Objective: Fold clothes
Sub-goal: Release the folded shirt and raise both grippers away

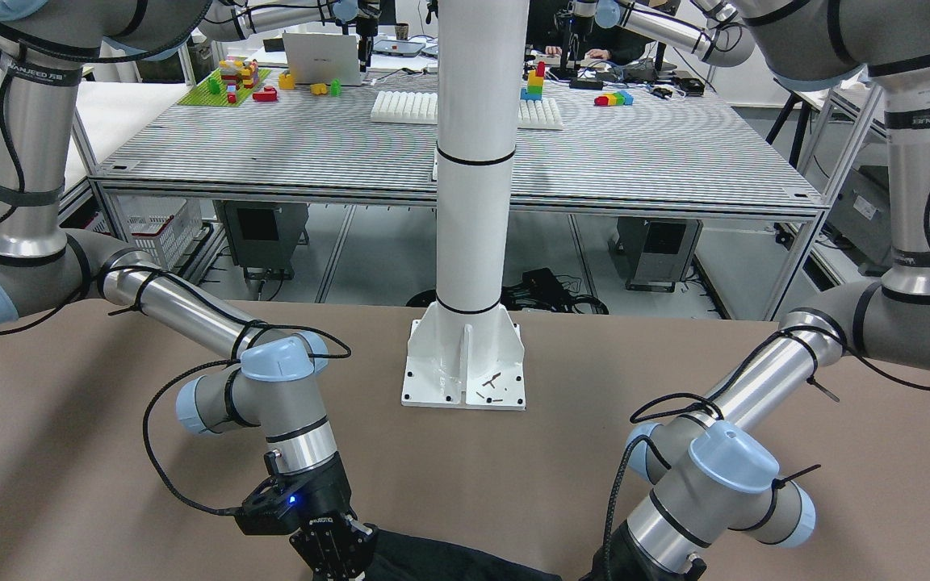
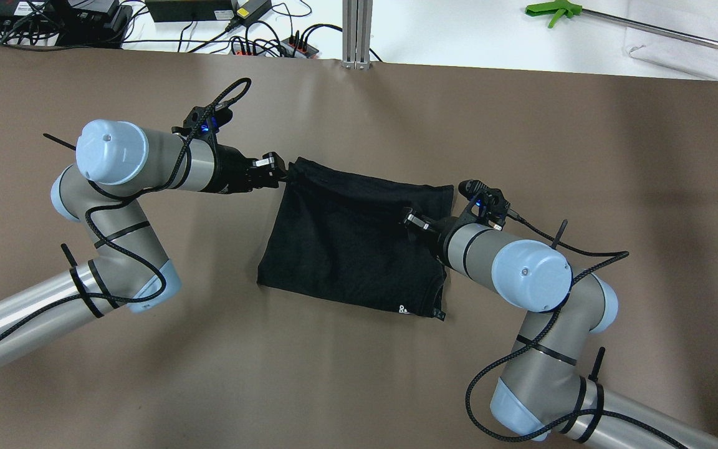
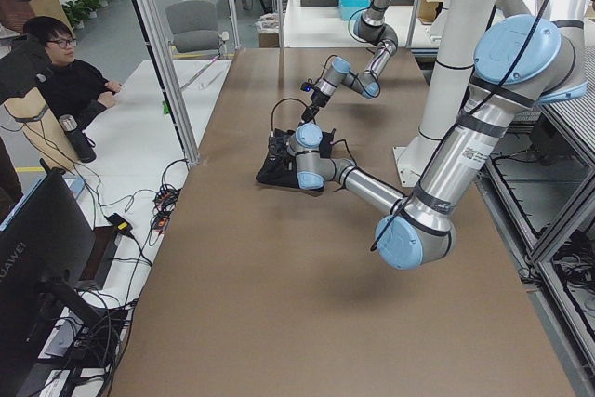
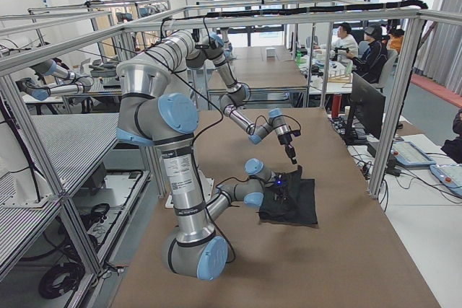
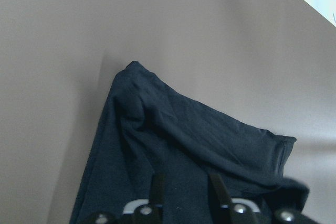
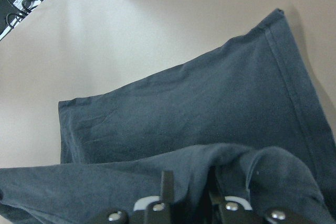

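The black cloth (image 2: 346,243) lies as a rough rectangle on the brown table (image 2: 583,156), with a small white mark near its near right corner. My left gripper (image 2: 281,176) is slightly open at the cloth's far left corner. In the left wrist view the fabric (image 5: 173,129) runs between the fingers (image 5: 157,190). My right gripper (image 2: 410,219) is partly open at a raised fold near the cloth's far right side. In the right wrist view the cloth (image 6: 210,103) bunches around the fingers (image 6: 167,184). In the front-facing view the cloth's edge (image 1: 449,565) and my right gripper (image 1: 334,557) show.
The white pole's base plate (image 1: 465,367) stands on the table near the robot. Cables and power strips (image 2: 259,43) lie beyond the far edge. A green-handled tool (image 2: 552,9) lies at the far right. A seated person (image 3: 65,81) is beside the table.
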